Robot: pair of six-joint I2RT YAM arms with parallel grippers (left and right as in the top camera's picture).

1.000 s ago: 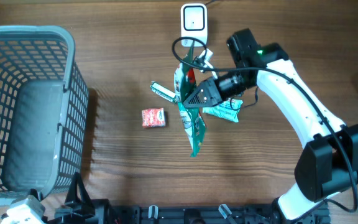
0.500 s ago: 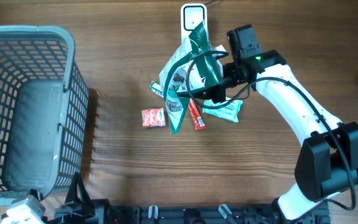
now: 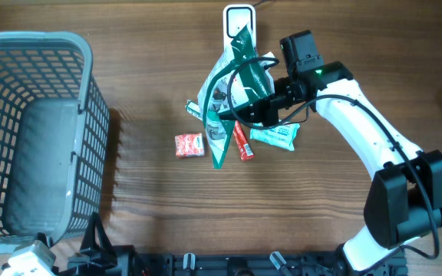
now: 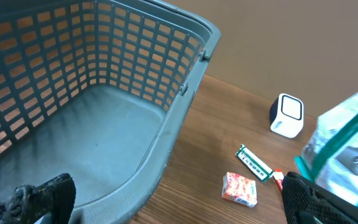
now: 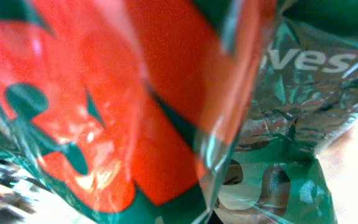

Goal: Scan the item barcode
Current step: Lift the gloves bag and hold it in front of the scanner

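Pack of gloves — green-white foil, crinkled; red patch on front

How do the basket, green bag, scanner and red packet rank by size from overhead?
1. basket
2. green bag, though it is held up nearer the camera
3. scanner, then red packet; the bag partly covers the scanner

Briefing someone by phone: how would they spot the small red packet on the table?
From the big grey basket on the left, move right across the wood toward the green bag in the right gripper. The small red packet lies alone between them. It is squarish, unlike the thin red stick and green-and-white bar beside it.
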